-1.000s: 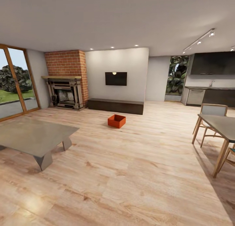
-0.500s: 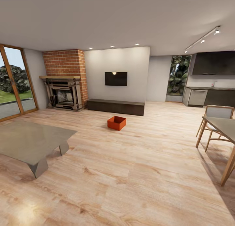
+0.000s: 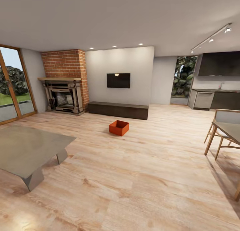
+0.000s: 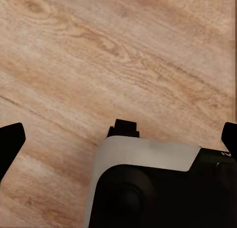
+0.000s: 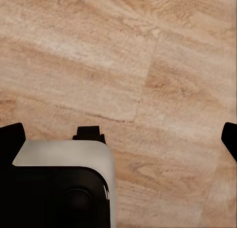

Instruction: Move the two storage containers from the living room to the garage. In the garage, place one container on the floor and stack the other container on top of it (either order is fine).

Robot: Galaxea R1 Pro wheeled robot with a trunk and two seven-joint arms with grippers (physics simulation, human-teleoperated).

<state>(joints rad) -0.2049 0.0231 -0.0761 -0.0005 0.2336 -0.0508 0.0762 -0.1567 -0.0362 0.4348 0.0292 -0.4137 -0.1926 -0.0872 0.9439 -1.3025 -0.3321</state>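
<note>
Camera has shifted since a second ago: whole view slid, dining table (image 3: 230, 129) and chair (image 3: 224, 119) pushed further toward right edge, coffee table (image 3: 28, 149) further left; bin itself has not moved on the floor. One orange-red bin (image 3: 119, 128) visible, sitting open-top on the wood-plank floor (image 3: 133, 177) of the living room, in front of the long dark cabinet (image 3: 118, 109) and below the black TV (image 3: 118, 80) on the white wall. Open floor between camera and bin, nothing in the path. Coffee table off to the left of that line, dining table and chair off to the right, both well apart from bin. Brick fireplace (image 3: 65, 84) left of cabinet, glass doors (image 3: 13, 85) far left, kitchen units (image 3: 216, 99) far right.

Left gripper (image 4: 118, 139) jaws spread wide, tips at frame edges, only planks between. Right gripper (image 5: 118, 136) same, released, nothing held.
</note>
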